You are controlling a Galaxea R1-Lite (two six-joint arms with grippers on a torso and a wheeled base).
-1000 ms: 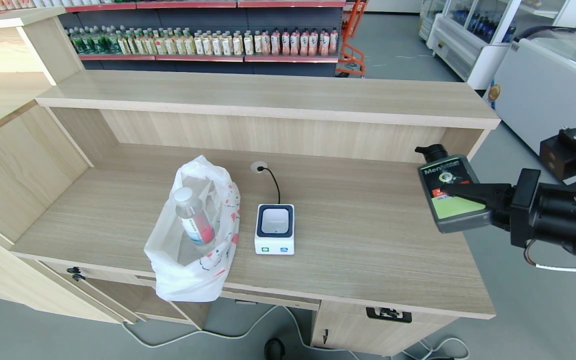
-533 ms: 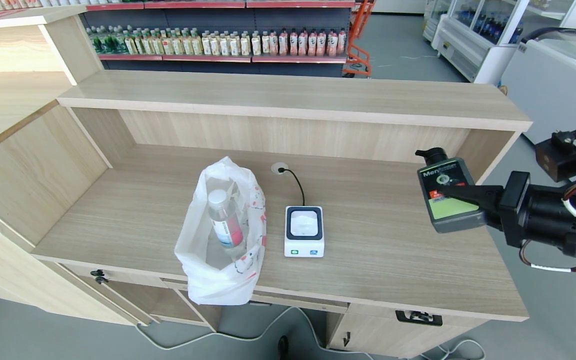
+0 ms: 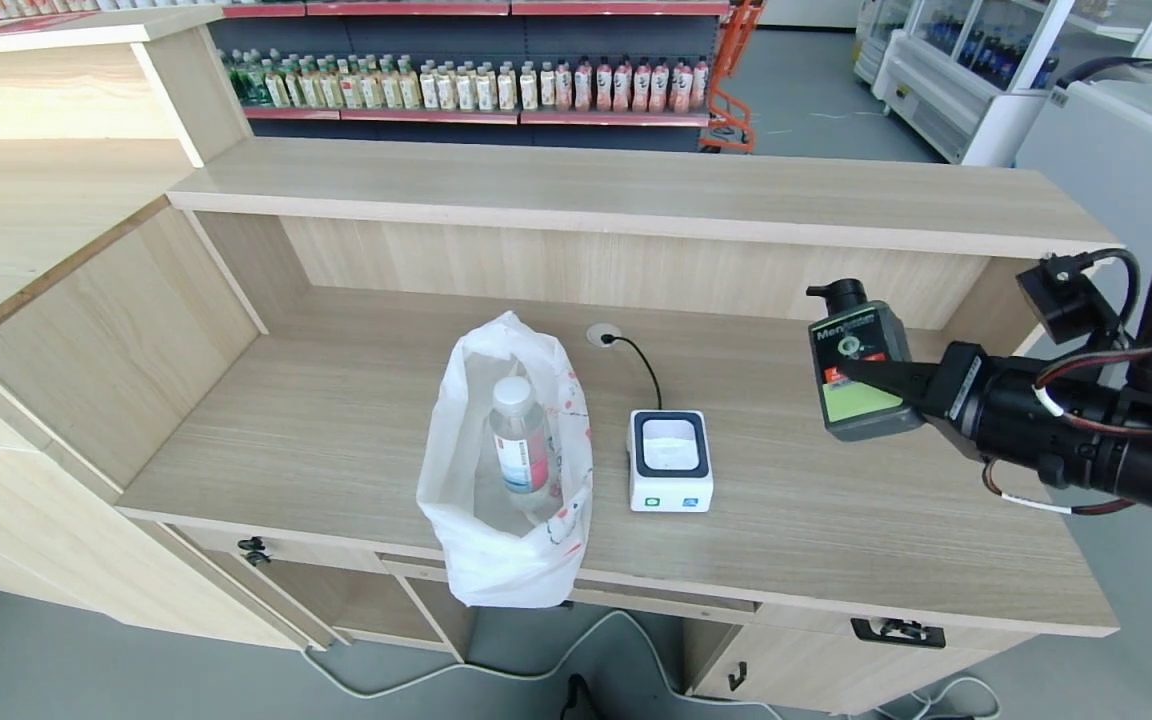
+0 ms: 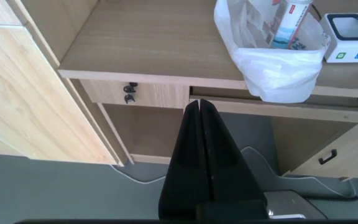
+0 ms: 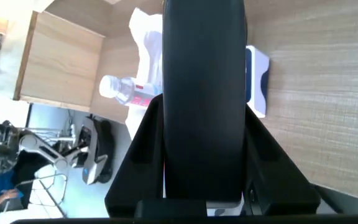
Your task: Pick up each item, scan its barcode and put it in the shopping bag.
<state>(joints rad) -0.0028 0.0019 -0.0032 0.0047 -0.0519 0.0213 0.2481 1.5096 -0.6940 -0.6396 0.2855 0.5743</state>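
the right pincer (image 3: 854, 374) pinches a dark pump bottle (image 3: 851, 335) above the surface (image 3: 816, 520), right of the scanner (image 3: 671, 460); the left pincer (image 4: 199, 109) is pressed together.

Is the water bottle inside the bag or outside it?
Inside. The water bottle stands in the open shopping bag, with the bag's white walls around it and its cap above the rim.

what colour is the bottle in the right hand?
Dark grey pump bottle, black pump top, light green label panel; best in head view.
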